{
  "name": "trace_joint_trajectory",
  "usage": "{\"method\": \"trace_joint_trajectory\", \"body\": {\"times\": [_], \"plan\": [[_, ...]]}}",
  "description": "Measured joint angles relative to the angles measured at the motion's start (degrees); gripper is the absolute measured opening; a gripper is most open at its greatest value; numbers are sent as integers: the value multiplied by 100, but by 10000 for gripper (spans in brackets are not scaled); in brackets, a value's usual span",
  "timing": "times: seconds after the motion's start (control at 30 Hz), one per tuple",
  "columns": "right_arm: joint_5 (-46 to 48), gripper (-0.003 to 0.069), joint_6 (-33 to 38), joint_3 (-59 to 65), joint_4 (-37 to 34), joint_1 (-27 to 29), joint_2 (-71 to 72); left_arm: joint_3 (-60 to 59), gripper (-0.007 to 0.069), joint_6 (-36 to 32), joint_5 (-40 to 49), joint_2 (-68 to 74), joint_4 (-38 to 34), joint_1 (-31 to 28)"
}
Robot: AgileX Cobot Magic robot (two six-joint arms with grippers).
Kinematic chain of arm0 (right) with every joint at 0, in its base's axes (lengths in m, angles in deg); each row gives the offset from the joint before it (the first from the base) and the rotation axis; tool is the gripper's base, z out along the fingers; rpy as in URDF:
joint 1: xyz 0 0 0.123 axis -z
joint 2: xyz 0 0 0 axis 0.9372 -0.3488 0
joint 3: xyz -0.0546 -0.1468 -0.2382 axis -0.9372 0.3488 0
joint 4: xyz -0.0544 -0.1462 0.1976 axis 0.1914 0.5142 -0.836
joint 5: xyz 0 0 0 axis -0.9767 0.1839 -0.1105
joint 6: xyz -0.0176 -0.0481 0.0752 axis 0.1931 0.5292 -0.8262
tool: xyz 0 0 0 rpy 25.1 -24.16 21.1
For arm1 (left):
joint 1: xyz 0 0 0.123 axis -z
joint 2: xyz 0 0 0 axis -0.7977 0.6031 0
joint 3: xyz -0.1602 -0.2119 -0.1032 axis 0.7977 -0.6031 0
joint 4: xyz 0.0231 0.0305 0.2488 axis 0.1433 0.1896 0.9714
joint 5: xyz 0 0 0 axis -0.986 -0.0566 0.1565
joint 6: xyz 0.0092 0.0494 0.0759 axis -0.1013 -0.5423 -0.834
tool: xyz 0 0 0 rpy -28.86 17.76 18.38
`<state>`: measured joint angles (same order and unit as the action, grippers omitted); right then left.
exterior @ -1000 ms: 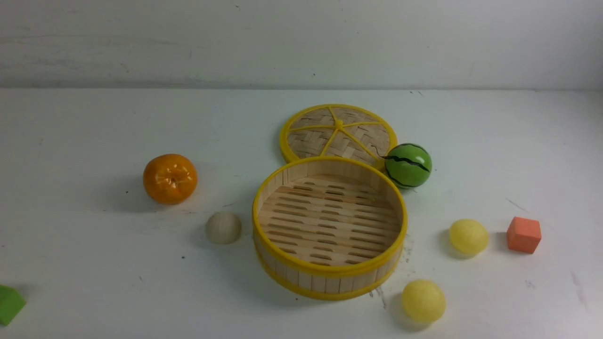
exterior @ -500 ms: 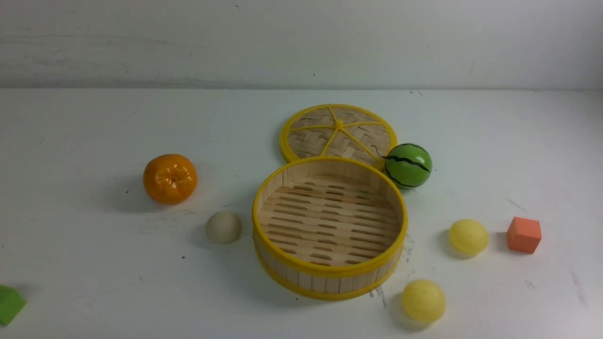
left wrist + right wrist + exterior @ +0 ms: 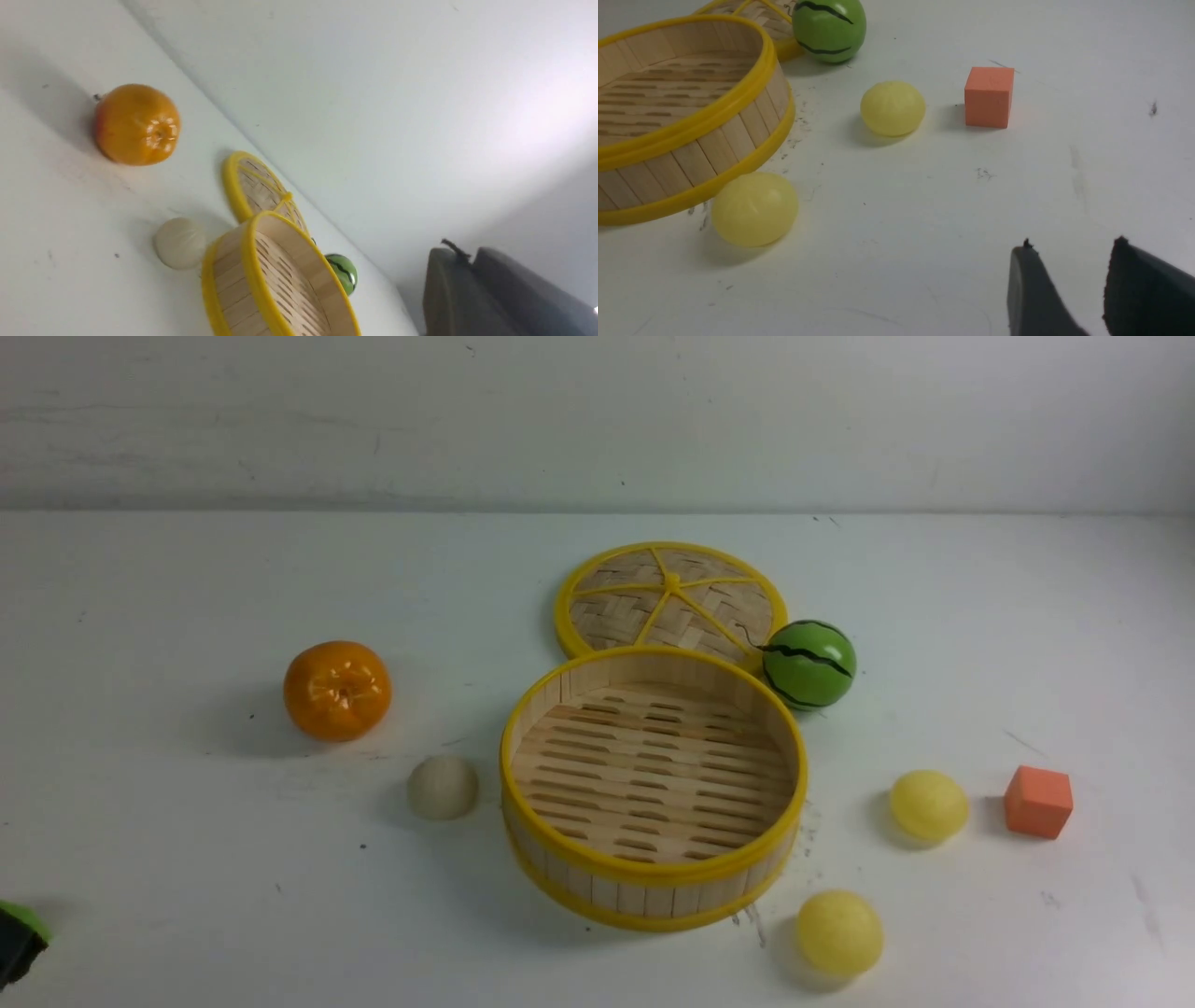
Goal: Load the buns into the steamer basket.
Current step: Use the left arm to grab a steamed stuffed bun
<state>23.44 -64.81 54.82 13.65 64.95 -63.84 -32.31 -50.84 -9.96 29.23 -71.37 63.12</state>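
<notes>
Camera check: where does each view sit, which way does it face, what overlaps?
Front: between the arms, facing forward and down at the basket, lid and everything around; robot: perhaps a dark bit, lower-left corner.
Left wrist: on the left arm, low and tilted, facing the orange, beige bun, basket; left jaws at the edge.
Right wrist: on the right arm, low, facing the near yellow bun, far yellow bun, cube; right jaws, apart, at the edge.
Shared: both wrist views hold the basket and the watermelon ball.

We see an orange tangerine, a green black-striped watermelon ball, one beige bun, two pale yellow buns, a tan yellow-rimmed steamer basket, a woven yellow-spoked lid, a coral cube
</notes>
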Motion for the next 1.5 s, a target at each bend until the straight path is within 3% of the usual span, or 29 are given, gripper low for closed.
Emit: {"method": "trace_joint_trajectory", "body": {"times": [0.03, 0.2, 0.33, 0.53, 0.63, 0.87, 0.97, 1.37, 1.5], "plan": [[0, 239, 0, 0, 0, 0, 0, 48, 13, -34, 0, 22, 12, 4], [0, 239, 0, 0, 0, 0, 0, 1137, -13, -849, 1697, 1378, 177, 44], [0, 239, 0, 0, 0, 0, 0, 2166, -13, -1841, 3307, 3500, 310, 44], [0, 239, 0, 0, 0, 0, 0, 3072, -13, -2581, 3658, 5821, 527, 44], [0, 239, 0, 0, 0, 0, 0, 3516, -13, -2629, 3666, 6541, 590, 76], [0, 239, 0, 0, 0, 0, 0, 5270, -13, -2072, 3894, 8220, 1825, 1375], [0, 239, 0, 0, 0, 0, 0, 5917, -13, -1834, 4132, 8757, 2288, 1573], [0, 239, 0, 0, 0, 0, 0, 7443, -8, -1705, 4204, 10567, 2659, 1000], [0, 239, 0, 0, 0, 0, 0, 7897, 81, -1826, 4210, 11077, 2660, 886]]}}
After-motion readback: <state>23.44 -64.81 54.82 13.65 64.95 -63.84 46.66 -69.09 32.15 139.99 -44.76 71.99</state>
